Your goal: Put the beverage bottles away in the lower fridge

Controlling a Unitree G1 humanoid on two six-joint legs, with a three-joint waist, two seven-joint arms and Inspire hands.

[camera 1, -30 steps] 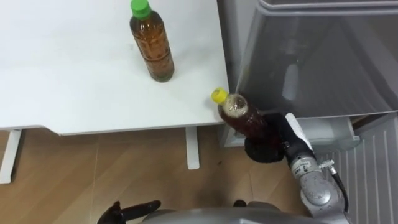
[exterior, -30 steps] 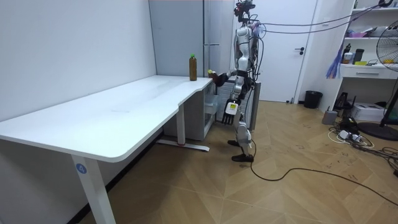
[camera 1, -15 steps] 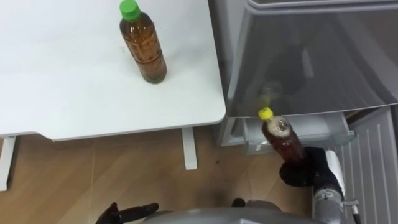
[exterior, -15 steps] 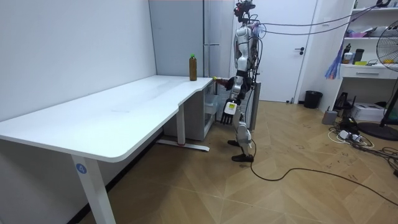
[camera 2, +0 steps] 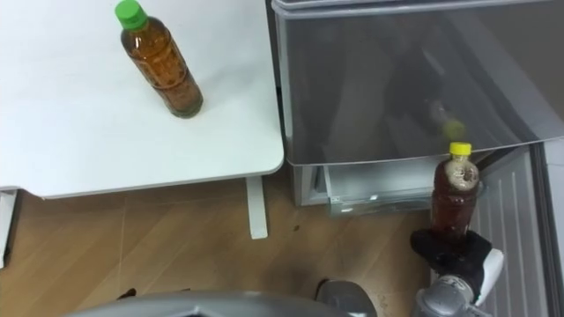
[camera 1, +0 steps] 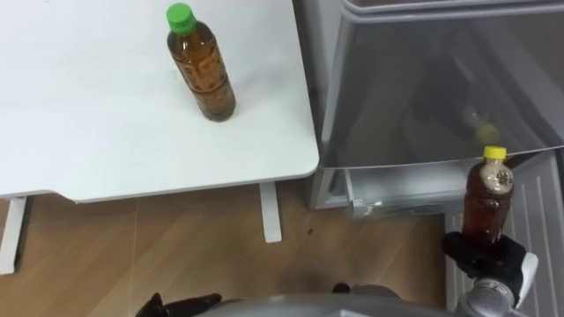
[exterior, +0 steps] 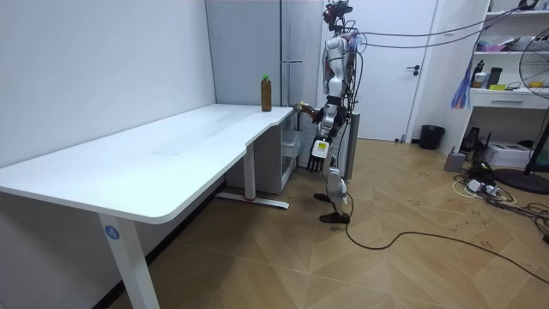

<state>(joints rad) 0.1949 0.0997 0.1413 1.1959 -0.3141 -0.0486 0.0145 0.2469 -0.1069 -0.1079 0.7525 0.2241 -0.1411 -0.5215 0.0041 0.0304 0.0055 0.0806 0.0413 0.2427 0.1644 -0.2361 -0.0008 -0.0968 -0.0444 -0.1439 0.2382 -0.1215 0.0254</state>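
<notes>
- The right hand [camera 1: 493, 257] is wrapped around the base of the yellow-capped tea bottle [camera 1: 486, 201]. It grips low, which keeps the bottle upright and leaves its body and cap free to go in first.
- That bottle hangs off the table, in front of the grey fridge [camera 1: 423, 79]. It sits just below the lower edge of the upper door, level with the pale interior of the lower compartment [camera 1: 401, 187]. That suits a carry toward the opening rather than a set-down.
- The ribbed panel [camera 1: 545, 207] to the bottle's right looks like the lower door swung open, so the way in seems clear.
- The green-capped tea bottle [camera 1: 201, 66] stands upright on the white table [camera 1: 88, 132], near the corner closest to the fridge and well apart from the held one. By my reading it waits its turn.
- The left hand [camera 1: 181, 305] sits low at the view's bottom edge, away from both bottles and idle. It is open.
- In the room view the robot stands upright to the right of the table's far end, in front of the fridge.
</notes>
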